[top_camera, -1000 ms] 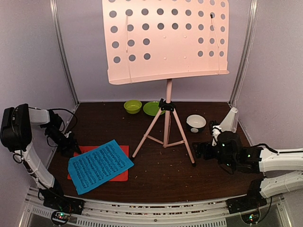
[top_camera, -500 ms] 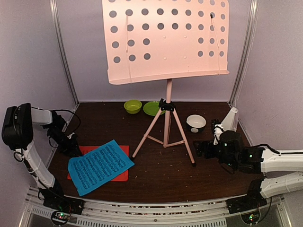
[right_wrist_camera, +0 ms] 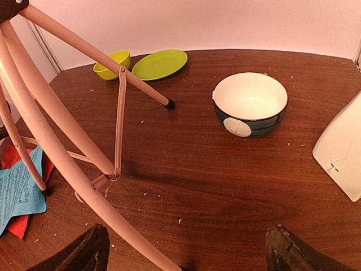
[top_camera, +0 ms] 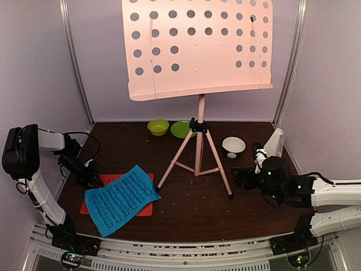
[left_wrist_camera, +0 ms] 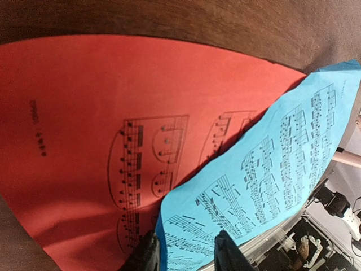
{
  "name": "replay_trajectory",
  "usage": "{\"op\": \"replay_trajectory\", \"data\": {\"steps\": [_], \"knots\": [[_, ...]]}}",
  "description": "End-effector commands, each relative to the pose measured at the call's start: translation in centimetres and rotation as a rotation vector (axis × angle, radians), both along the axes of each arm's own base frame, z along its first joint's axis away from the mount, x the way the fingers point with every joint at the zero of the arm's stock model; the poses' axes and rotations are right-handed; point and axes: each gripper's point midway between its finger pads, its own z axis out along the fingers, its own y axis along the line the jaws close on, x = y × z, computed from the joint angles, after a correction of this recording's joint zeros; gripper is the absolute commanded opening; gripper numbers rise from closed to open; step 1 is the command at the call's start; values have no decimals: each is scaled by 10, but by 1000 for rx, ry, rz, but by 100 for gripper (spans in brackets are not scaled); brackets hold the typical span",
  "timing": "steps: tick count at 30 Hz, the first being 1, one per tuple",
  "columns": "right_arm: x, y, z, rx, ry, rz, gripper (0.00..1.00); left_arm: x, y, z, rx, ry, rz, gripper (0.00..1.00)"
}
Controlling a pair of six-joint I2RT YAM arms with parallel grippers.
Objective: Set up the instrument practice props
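The blue music sheet (top_camera: 121, 197) lies askew over the red music sheet (left_wrist_camera: 79, 130) at the bench's (top_camera: 192, 206) left front. Its corner sits between the fingers of the partly open left gripper (left_wrist_camera: 186, 258), which are not closed on it. The right gripper (right_wrist_camera: 192, 251) gapes wide and empty near the music stand's (top_camera: 197, 45) leg.

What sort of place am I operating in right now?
Probably a small enclosed robot test booth, not a real music room: plain pale walls with metal corner posts, one dark wooden table, and staged props like the pink music stand and blue music sheet.
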Motion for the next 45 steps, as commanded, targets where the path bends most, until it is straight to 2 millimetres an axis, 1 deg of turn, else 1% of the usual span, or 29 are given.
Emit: {"op": "replay_trajectory", "data": {"steps": [1,5,7,8,9,10,11,19,20,21,23,25,27,30,36,40,45], "knots": [[1,-6,5,0,-18,-25,97,-1,-7,8,10,-34,-33,33],[0,-8,8,10,-24,-24,96,-6,-9,8,41,-22,-57,24],[0,-8,8,6,-26,-23,97,-7,-9,8,47,-15,-60,22],[0,-8,8,4,-27,-23,97,-8,-8,7,52,-12,-63,23],[0,-7,9,4,-28,-23,96,-9,-8,6,56,-6,-64,29],[0,-7,9,4,-28,-22,96,-10,-8,4,62,1,-66,36],[1,-7,9,5,-28,-22,96,-11,-7,2,69,13,-67,39],[3,-5,12,10,-33,-25,96,-26,-10,-17,102,111,-101,40],[3,-5,11,9,-34,-27,96,-26,-12,-17,100,111,-105,37],[3,-6,11,9,-34,-28,96,-26,-13,-16,94,110,-109,32],[2,-5,11,14,-35,-25,96,-24,-13,-14,91,97,-113,23],[2,-7,10,12,-34,-28,96,-24,-12,-13,97,95,-113,21],[2,-7,10,13,-35,-29,96,-23,-14,-13,90,93,-115,16],[2,-7,11,11,-37,-28,96,-21,-15,-11,81,80,-120,1],[1,-8,13,12,-39,-27,96,-13,-16,2,76,17,-129,0],[0,-8,17,17,-48,-19,96,-3,-15,25,94,-86,-135,0],[-3,-4,27,31,-70,16,97,-4,-24,55,58,-199,-124,0]]}}
